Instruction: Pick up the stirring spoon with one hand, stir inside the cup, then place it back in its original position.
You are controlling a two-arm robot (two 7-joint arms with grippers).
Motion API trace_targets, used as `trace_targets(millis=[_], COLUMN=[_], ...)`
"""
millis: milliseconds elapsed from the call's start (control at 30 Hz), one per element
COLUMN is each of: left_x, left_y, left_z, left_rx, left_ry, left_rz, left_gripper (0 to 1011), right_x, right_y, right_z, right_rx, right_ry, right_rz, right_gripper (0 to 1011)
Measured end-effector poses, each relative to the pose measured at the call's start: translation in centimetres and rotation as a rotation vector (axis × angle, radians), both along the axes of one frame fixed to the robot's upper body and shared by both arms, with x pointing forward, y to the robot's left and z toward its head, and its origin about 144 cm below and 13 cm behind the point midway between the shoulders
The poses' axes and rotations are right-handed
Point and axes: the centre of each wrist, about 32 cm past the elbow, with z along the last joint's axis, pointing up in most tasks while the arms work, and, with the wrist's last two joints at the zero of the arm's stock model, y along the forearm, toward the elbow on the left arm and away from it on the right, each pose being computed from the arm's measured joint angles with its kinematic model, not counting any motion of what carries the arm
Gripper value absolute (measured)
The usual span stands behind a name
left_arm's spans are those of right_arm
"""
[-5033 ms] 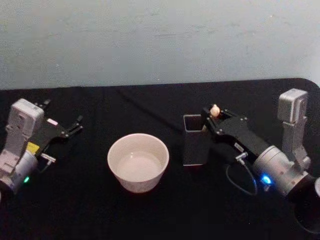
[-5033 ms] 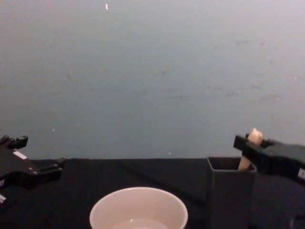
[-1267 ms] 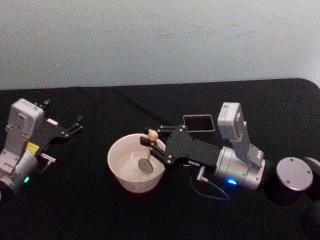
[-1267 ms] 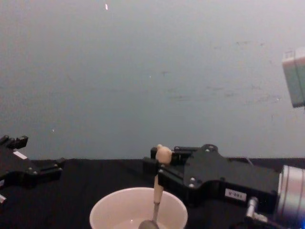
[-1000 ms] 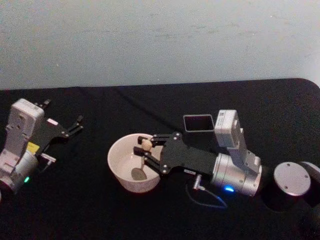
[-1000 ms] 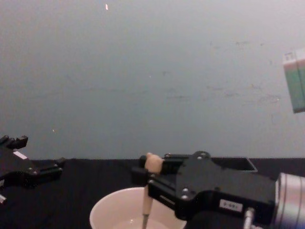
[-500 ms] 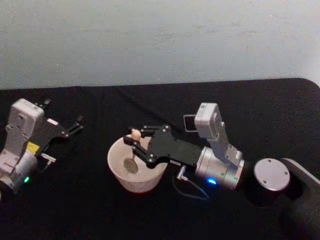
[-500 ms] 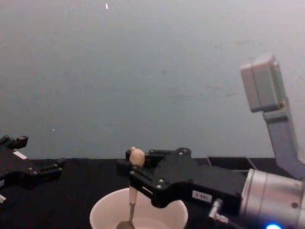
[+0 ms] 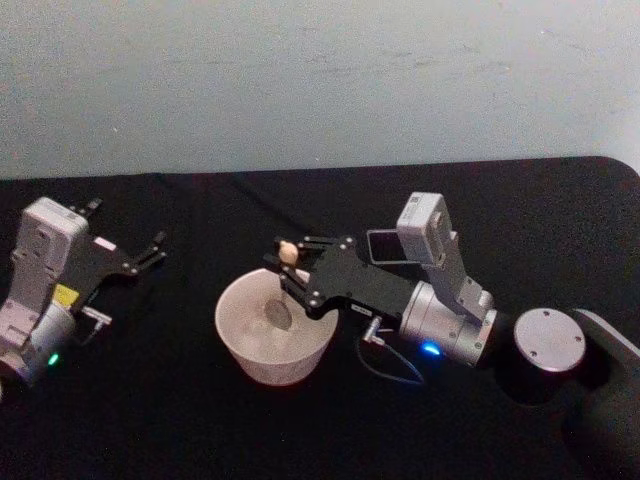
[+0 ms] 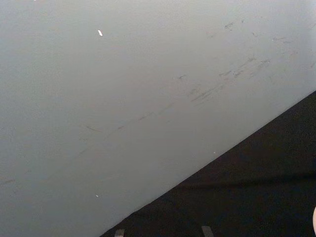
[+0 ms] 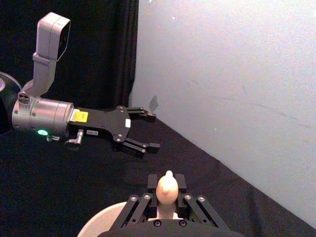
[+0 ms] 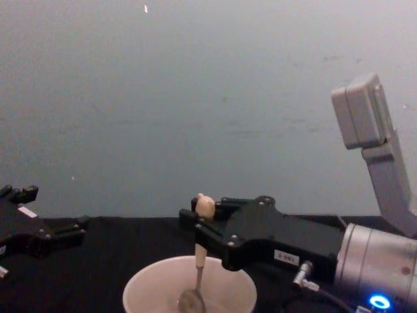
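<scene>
- Right gripper [image 9: 289,263]: fingers clamped on the stirring spoon [image 12: 197,270] just under its knob, with the spoon's bowl down inside the cup [image 9: 252,352].
- I judge this the stirring step: I trace small circles, clear of the rim.
- Left gripper [image 9: 153,251]: fingers spread, parked at the bench's [image 9: 150,410] left.

A plain, faintly scuffed pale grey-blue wall [image 9: 320,80] rises directly behind the black cloth-covered table [image 9: 180,425].

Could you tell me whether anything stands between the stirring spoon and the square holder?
The right gripper's own body does. The right end effector holds the stirring spoon in the cup; the holder stands close behind the cup's right side, beside that arm's own wrist.
</scene>
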Motion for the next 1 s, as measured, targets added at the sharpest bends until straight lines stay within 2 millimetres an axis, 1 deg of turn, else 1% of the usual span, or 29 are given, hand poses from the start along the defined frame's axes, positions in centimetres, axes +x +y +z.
trace_targets(millis=[300, 467, 600, 833, 1000], left_x=[0.0, 0.0, 0.0, 0.0, 0.0], left_y=[0.0, 0.0, 0.0, 0.0, 0.0], left_z=[0.0, 0.0, 0.0, 0.0, 0.0], left_rx=[0.0, 0.0, 0.0, 0.0, 0.0], left_ry=[0.0, 0.0, 0.0, 0.0, 0.0], left_rz=[0.0, 0.0, 0.0, 0.0, 0.0], left_gripper=[1001, 1001, 1001, 1001, 1001], right_x=[-0.3, -1.1, -1.8, -2.8, -3.1], right_y=[-1.2, -2.3, -2.7, -2.5, -1.4], right_z=[0.2, 0.4, 0.6, 0.5, 0.3], right_rx=[-0.01, -0.006, 0.0, 0.0, 0.008], right_ry=[-0.009, -0.016, -0.015, 0.001, 0.01], right_rz=[-0.01, 0.002, 0.028, 0.086, 0.115], right_gripper=[202, 202, 203, 202, 202])
